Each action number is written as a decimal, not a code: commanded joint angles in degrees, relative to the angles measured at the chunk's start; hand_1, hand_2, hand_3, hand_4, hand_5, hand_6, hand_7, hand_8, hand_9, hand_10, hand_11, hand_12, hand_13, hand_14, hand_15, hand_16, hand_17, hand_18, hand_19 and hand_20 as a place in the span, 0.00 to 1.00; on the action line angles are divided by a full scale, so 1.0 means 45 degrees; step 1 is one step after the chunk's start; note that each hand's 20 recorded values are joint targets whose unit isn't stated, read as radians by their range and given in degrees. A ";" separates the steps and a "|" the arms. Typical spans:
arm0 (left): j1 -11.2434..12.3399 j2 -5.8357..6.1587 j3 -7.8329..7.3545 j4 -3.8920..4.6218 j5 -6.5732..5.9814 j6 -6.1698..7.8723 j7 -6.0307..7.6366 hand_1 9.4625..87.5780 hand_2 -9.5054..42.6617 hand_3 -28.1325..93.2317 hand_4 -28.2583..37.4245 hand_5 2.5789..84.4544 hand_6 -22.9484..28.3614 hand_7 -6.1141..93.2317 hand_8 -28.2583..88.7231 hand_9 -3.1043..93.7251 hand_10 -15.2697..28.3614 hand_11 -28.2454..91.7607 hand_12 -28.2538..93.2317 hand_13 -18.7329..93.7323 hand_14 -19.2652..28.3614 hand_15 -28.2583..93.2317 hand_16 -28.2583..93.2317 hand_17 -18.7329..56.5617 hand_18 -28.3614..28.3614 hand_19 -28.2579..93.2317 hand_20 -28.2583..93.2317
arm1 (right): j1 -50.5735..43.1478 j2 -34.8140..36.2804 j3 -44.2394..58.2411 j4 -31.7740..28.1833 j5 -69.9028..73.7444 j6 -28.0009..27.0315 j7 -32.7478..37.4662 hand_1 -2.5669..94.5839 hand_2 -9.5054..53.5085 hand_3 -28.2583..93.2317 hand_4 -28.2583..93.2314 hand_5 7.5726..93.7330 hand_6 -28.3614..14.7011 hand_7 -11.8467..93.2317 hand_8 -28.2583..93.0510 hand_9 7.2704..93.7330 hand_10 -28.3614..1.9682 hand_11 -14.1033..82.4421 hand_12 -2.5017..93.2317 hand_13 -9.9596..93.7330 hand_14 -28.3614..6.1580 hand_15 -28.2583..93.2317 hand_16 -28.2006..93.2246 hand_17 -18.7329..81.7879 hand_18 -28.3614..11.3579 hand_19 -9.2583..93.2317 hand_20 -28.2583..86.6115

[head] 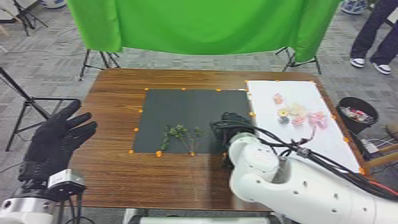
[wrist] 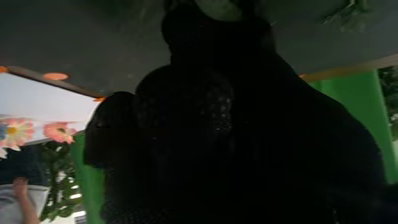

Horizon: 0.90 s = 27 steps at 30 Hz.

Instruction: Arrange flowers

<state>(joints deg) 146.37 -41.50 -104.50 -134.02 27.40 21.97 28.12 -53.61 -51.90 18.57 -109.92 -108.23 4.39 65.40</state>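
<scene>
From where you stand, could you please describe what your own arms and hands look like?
The left arm and right arm have white, rounded shells, the right one with small dark spots and black cables. The left hand and right hand are covered in black fabric.

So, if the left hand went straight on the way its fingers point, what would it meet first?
The way looks free close ahead of the left hand; farther on, likely the left end of the green cloth or the black stand below it, though depth is unclear.
</scene>
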 commanded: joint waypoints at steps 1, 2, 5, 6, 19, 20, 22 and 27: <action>0.0187 0.0179 0.0037 0.0003 -0.0194 0.0127 0.0140 0.27 0.30 0.76 0.13 0.41 0.62 0.15 0.18 0.35 0.79 0.45 0.33 0.34 0.96 0.68 0.14 0.15 0.97 0.66 0.26 | -0.0041 -0.0163 -0.0252 -0.0154 -0.0271 0.0033 -0.0011 0.63 0.02 0.86 0.00 0.89 0.52 0.28 0.40 1.00 0.57 0.45 0.23 1.00 0.72 0.70 0.38 0.85 0.39 1.00 0.50; 0.0181 0.0199 0.0037 0.0017 -0.0192 0.0133 0.0160 0.27 0.30 0.76 0.13 0.41 0.62 0.15 0.18 0.35 0.79 0.45 0.33 0.34 0.96 0.68 0.14 0.15 0.97 0.66 0.26 | 0.0045 -0.0101 -0.0355 -0.0149 -0.0218 0.0239 0.0016 0.63 0.02 0.86 0.00 0.89 0.52 0.28 0.39 1.00 0.57 0.45 0.23 1.00 0.72 0.70 0.38 0.85 0.39 1.00 0.50; 0.0208 0.0271 0.0068 0.0007 -0.0283 0.0204 0.0247 0.27 0.30 0.76 0.13 0.41 0.62 0.15 0.18 0.35 0.79 0.45 0.33 0.34 0.96 0.68 0.14 0.15 0.97 0.66 0.26 | 0.0031 0.0008 -0.0291 -0.0189 -0.0270 0.0359 0.0073 0.61 0.01 0.86 0.01 0.88 0.53 0.29 0.37 1.00 0.59 0.42 0.26 0.99 0.72 0.69 0.38 0.85 0.39 1.00 0.48; 0.0234 0.0269 0.0053 0.0007 -0.0263 0.0188 0.0242 0.27 0.30 0.76 0.13 0.41 0.62 0.15 0.18 0.35 0.79 0.45 0.33 0.34 0.96 0.68 0.14 0.15 0.97 0.66 0.26 | 0.0053 0.0055 -0.0323 -0.0205 -0.0338 0.0405 0.0085 0.60 0.00 0.85 0.02 0.88 0.53 0.29 0.36 1.00 0.59 0.41 0.26 0.99 0.72 0.69 0.38 0.85 0.40 1.00 0.47; 0.0520 0.0090 -0.0140 -0.0102 -0.0187 0.0226 0.0132 0.27 0.30 0.76 0.13 0.41 0.63 0.15 0.18 0.35 0.79 0.45 0.33 0.34 0.96 0.68 0.14 0.16 0.97 0.66 0.26 | 0.0158 0.0528 -0.0090 -0.0798 -0.0342 0.0310 0.0003 0.48 0.00 0.83 0.05 0.79 0.52 0.29 0.32 0.97 0.51 0.45 0.23 0.98 0.72 0.70 0.38 0.85 0.42 1.00 0.45; 0.0525 0.0114 -0.0145 -0.0086 -0.0188 0.0214 0.0150 0.27 0.30 0.76 0.13 0.41 0.63 0.15 0.18 0.35 0.79 0.45 0.33 0.34 0.96 0.68 0.14 0.16 0.97 0.66 0.26 | 0.0164 0.0577 -0.0067 -0.0861 -0.0378 0.0277 0.0007 0.47 0.00 0.83 0.05 0.79 0.51 0.30 0.30 0.97 0.51 0.45 0.23 0.98 0.72 0.70 0.38 0.85 0.43 1.00 0.45; 0.0643 0.0083 -0.0146 -0.0125 -0.0180 0.0212 0.0198 0.27 0.30 0.76 0.13 0.41 0.63 0.15 0.18 0.35 0.79 0.45 0.33 0.34 0.96 0.68 0.14 0.16 0.98 0.66 0.26 | 0.0099 0.0714 0.0033 -0.1044 -0.0427 0.0272 -0.0086 0.45 0.02 0.84 0.05 0.77 0.51 0.30 0.24 0.97 0.49 0.46 0.23 0.98 0.72 0.70 0.38 0.85 0.43 1.00 0.45; 0.0845 0.0133 -0.0151 -0.0168 -0.0327 0.0348 0.0458 0.27 0.30 0.76 0.13 0.41 0.63 0.15 0.18 0.35 0.79 0.45 0.33 0.34 0.96 0.68 0.14 0.16 0.98 0.66 0.26 | -0.0021 0.1025 0.0619 -0.1510 -0.0470 0.0400 -0.0634 0.39 0.07 0.82 0.06 0.71 0.46 0.29 0.16 0.93 0.43 0.45 0.23 0.96 0.69 0.70 0.38 0.85 0.44 1.00 0.44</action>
<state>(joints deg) 148.32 -40.76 -104.99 -134.19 26.71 22.45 28.91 -53.64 -49.30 18.41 -113.89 -108.90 5.41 65.21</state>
